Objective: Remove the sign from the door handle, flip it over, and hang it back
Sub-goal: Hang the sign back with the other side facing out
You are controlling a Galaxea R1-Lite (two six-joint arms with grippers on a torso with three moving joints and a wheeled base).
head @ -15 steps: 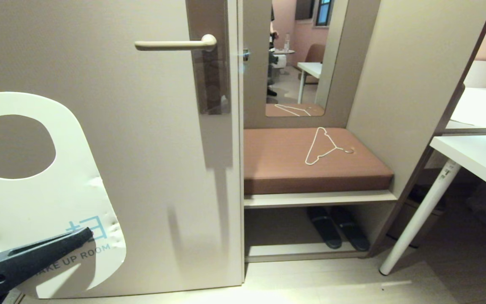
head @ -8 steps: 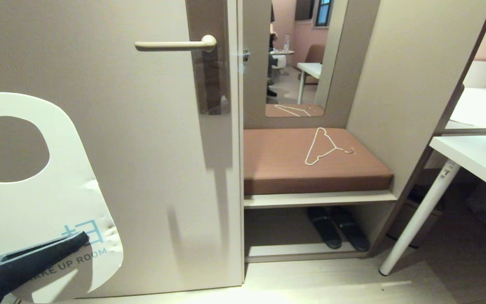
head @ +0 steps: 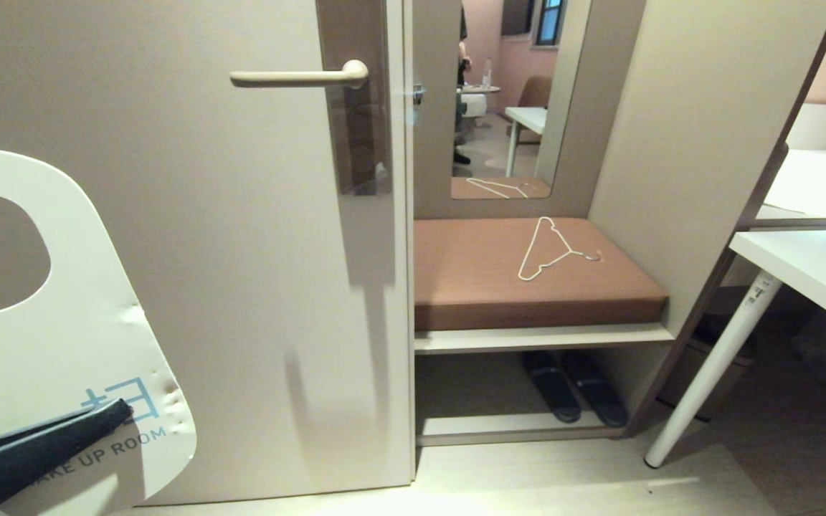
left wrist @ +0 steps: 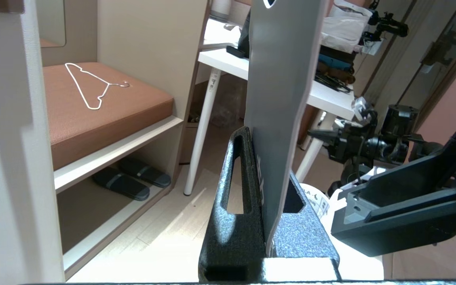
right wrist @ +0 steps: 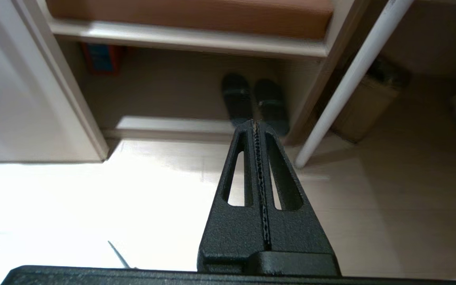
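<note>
The sign (head: 40, 337) hangs in the air at the lower left of the head view, its white "MAKE UP ROOM" face toward the camera and its oval hole partly cut off by the edge. My left gripper (head: 115, 414) is shut on its lower end. From the left wrist the sign (left wrist: 283, 79) shows its grey-blue face, clamped in the left gripper (left wrist: 265, 158). The door handle (head: 298, 77) sticks out bare, up and to the right of the sign. My right gripper (right wrist: 255, 123) is shut and empty, low over the floor, outside the head view.
The beige door (head: 241, 251) fills the left half. To its right, a brown cushioned bench (head: 470, 287) carries a thin white wire hanger (head: 549, 247), with dark slippers (head: 574, 387) on the shelf below. A white desk (head: 807, 276) and its leg (head: 714, 358) stand at the right.
The sign and my left gripper have drifted left and slightly lower in the head view. The right arm has left that view's lower right corner.
</note>
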